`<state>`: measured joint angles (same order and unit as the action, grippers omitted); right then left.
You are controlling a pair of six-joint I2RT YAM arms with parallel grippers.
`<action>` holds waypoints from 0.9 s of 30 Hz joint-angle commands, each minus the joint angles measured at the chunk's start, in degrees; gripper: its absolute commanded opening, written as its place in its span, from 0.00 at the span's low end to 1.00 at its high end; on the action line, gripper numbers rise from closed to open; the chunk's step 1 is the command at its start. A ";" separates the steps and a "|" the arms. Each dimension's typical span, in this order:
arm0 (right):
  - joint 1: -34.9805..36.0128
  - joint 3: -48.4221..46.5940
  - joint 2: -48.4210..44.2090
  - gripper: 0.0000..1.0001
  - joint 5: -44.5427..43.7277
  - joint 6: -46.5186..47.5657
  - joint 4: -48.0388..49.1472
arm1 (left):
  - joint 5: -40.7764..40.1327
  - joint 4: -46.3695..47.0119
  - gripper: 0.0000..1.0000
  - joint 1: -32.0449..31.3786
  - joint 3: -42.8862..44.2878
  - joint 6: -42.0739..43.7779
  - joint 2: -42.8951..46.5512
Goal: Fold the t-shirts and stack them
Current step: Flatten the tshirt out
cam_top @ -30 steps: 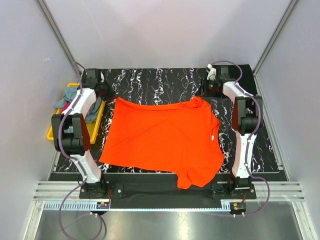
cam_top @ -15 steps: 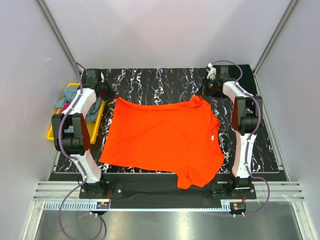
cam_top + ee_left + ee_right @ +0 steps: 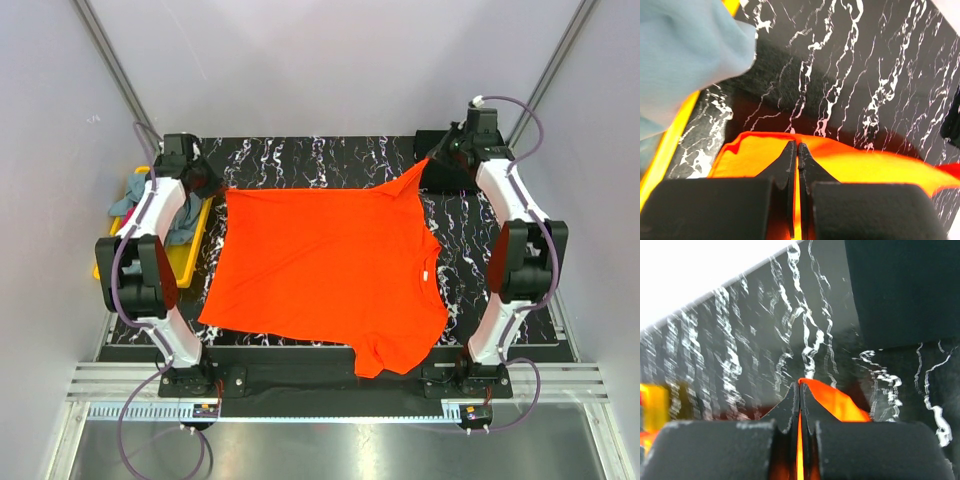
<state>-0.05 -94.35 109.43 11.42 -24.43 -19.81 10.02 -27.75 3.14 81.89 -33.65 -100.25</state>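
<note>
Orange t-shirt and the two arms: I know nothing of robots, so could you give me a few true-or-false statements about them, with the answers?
1. The orange t-shirt is already folded. False: it lies spread open.
2. The left gripper is shut on the orange t-shirt. True.
3. The right gripper is open and empty. False: it is shut on a far corner of the orange t-shirt.
4. The yellow bin sits on the left arm's side. True.
5. The yellow bin holds grey-blue cloth. True.

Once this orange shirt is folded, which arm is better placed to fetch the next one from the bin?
Left, probably. The yellow bin lies beside the left gripper; the right gripper is across the table. Both now pinch the orange t-shirt.
</note>
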 commanded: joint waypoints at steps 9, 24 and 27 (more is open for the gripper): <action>0.41 10.23 -1.68 0.00 -4.23 -19.08 16.45 | 0.34 0.85 0.00 3.98 3.89 -1.59 -2.05; 0.41 8.30 7.47 0.00 -2.98 -21.36 30.53 | 7.30 3.49 0.00 3.90 13.56 -2.04 -12.60; 0.32 6.90 9.31 0.00 -1.85 -20.75 32.02 | 7.03 3.49 0.00 3.98 14.70 -1.42 -13.39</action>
<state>0.10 -83.92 117.86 8.71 -44.88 6.46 16.03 -26.94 6.81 92.88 -35.83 -113.49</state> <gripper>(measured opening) 0.010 0.012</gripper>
